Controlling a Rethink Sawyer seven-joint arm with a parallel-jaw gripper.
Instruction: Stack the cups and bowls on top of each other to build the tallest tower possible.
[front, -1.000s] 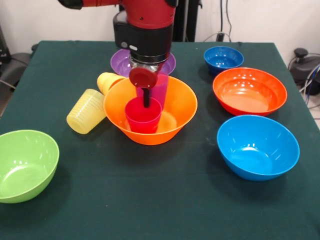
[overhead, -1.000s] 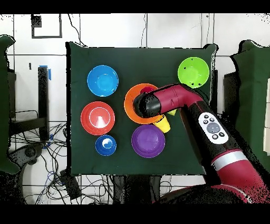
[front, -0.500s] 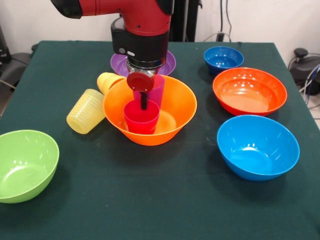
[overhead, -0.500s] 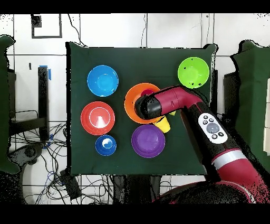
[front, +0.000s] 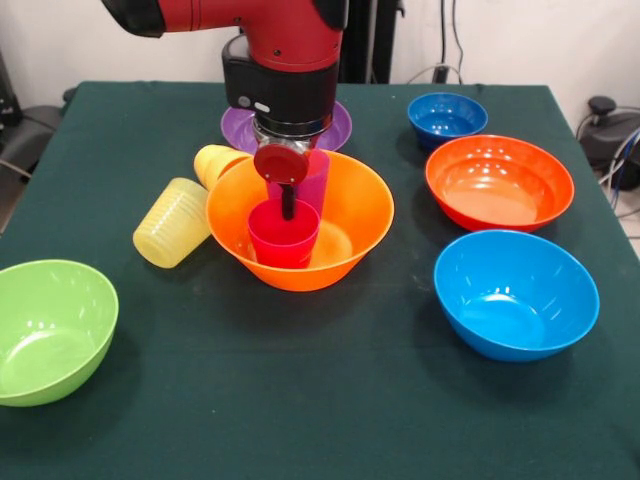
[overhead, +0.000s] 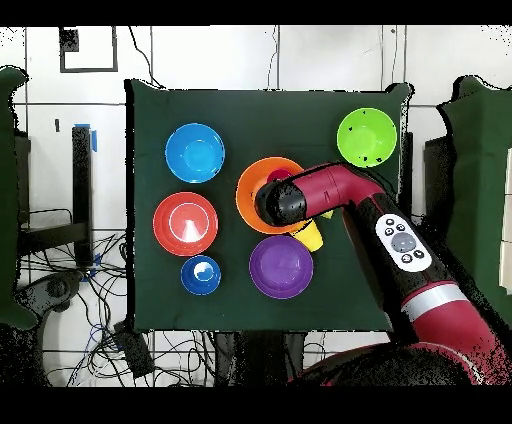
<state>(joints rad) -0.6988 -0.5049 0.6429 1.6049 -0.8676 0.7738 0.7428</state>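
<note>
The largest orange-yellow bowl (front: 345, 225) (overhead: 252, 185) sits mid-table. Inside it a red-pink cup (front: 284, 245) stands upright, with a translucent purple cup (front: 312, 180) just behind it. My gripper (front: 288, 212) comes straight down over these two cups, its tip at the red-pink cup's mouth. What it touches is hidden. In the overhead view the arm's head covers it. A ribbed pale yellow cup (front: 175, 222) and an orange-yellow cup (front: 216, 162) (overhead: 312, 237) lie on their sides left of the bowl.
The purple bowl (front: 238, 125) (overhead: 281, 266) stands behind the arm. On the right are the dark blue bowl (front: 446, 118) (overhead: 201, 274), the red-orange bowl (front: 498, 182) (overhead: 185, 223) and the light blue bowl (front: 515, 292) (overhead: 194, 152). The lime green bowl (front: 50, 328) (overhead: 366, 137) is near left.
Over the first half second the gripper shifted slightly left and down, and both cups in the bowl shifted left with it. Nothing has moved since.
</note>
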